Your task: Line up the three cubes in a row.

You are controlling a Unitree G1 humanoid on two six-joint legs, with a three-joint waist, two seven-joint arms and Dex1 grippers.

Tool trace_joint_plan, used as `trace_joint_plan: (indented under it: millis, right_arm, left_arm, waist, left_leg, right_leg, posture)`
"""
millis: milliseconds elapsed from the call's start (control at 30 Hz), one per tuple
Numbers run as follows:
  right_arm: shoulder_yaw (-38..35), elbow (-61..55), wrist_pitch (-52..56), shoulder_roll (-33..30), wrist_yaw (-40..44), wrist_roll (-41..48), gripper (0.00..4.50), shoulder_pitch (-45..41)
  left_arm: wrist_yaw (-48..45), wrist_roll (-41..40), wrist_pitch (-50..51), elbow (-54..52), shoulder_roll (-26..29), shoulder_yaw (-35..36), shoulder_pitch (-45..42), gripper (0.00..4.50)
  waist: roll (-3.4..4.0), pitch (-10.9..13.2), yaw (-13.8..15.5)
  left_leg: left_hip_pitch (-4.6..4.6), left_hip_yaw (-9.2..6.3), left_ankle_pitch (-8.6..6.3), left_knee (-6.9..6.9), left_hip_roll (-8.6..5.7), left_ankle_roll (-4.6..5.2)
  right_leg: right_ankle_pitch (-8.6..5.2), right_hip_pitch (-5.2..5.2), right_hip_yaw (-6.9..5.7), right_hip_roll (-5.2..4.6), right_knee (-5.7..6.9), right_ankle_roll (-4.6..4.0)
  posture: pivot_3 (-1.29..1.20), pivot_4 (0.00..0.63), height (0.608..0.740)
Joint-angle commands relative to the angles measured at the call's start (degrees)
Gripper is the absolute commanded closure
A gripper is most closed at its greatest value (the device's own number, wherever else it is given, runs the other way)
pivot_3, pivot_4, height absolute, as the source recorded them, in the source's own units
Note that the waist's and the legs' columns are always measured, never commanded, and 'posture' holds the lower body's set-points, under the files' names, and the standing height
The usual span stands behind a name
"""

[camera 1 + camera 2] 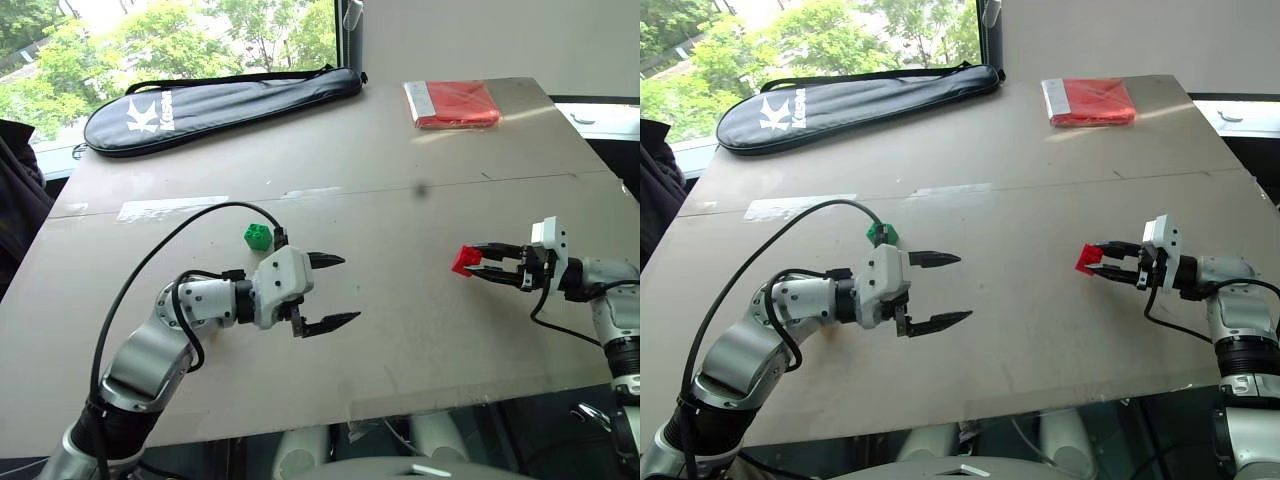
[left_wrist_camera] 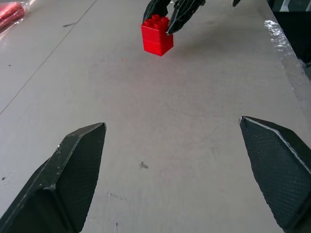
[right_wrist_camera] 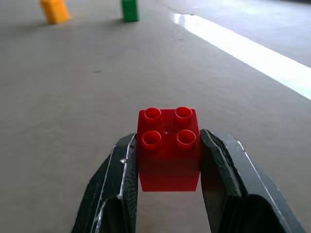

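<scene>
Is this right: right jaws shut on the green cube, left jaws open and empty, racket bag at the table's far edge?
Not quite. The right gripper is shut on the red cube, not the green one; the right wrist view shows it clamped between the jaws. The green cube sits on the table beside the left gripper. The rest holds, including the racket bag.

An indoor test room: a plain board table (image 1: 420, 330) beside a window (image 1: 180, 40) facing trees.
</scene>
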Motion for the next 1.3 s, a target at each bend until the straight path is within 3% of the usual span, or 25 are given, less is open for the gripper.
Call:
trace_joint_plan:
  millis: [33, 300, 633, 667, 833, 1300]
  right_arm:
    - [7.0, 0.3, -3.5, -1.9, 4.1, 4.3, 3.26, -4.1]
    - [24.2, 7.7, -10.4, -5.2, 4.1, 10.5, 3.26, -12.7]
    - [33.0, 17.3, -19.4, -4.9, 4.1, 13.1, 3.26, -16.0]
    - [33.3, 17.7, -19.9, -4.8, 4.1, 13.3, 2.23, -16.3]
    - [32.0, 20.6, -20.7, -3.6, 4.1, 12.7, 0.03, -18.0]
    - [25.2, 29.6, -21.8, -0.6, 4.1, 5.1, 0.03, -20.1]
  left_arm:
    - [-1.4, -0.6, -1.8, -1.3, 0.8, 1.9, 0.3, 0.00]
    - [-2.5, -1.3, -1.5, -2.3, 0.8, 2.4, 1.7, 0.00]
    - [-2.9, -1.9, -1.0, -1.5, 1.0, 3.7, 3.4, 0.00]
    - [-2.8, -2.0, -1.0, -1.7, 1.0, 3.8, 3.5, 0.00]
    - [-2.6, -2.6, -0.4, -2.2, 0.9, 4.4, 4.1, 0.00]
    - [-3.0, -2.2, -0.2, -2.0, 0.7, 3.8, 4.0, 0.00]
  waist:
    - [-0.02, 0.0, 0.0]
    - [-0.06, 0.1, 0.1]
    - [-0.08, 0.1, 0.0]
    - [-0.08, 0.1, 0.0]
    - [-0.08, 0.1, 0.0]
    - [-0.06, 0.1, 0.1]
  left_leg:
    - [-0.01, -0.01, 0.00, 0.01, 0.03, 0.00]
    - [-0.04, -0.05, 0.00, 0.02, 0.06, 0.00]
    - [-0.02, -0.03, 0.00, 0.03, 0.05, 0.00]
    - [-0.01, -0.04, 0.00, 0.03, 0.05, 0.00]
    - [-0.03, -0.06, 0.00, 0.04, 0.05, -0.01]
    - [-0.05, -0.06, 0.01, 0.04, 0.04, -0.01]
  right_leg:
    - [-0.03, 0.00, -0.01, -0.03, 0.01, -0.04]
    - [-0.04, -0.02, -0.06, -0.08, 0.01, -0.07]
    - [-0.03, -0.01, -0.07, -0.15, 0.01, -0.07]
    - [-0.03, -0.01, -0.08, -0.15, 0.03, -0.08]
    - [-0.03, -0.01, -0.09, -0.15, 0.05, -0.08]
    - [-0.03, -0.02, -0.10, -0.18, 0.04, -0.08]
  posture:
    - [0.00, 0.150, 0.740]
    - [0.00, 0.150, 0.740]
    - [0.00, 0.150, 0.740]
    - [0.00, 0.150, 0.740]
    - [0.00, 0.150, 0.740]
    - [0.00, 0.150, 0.740]
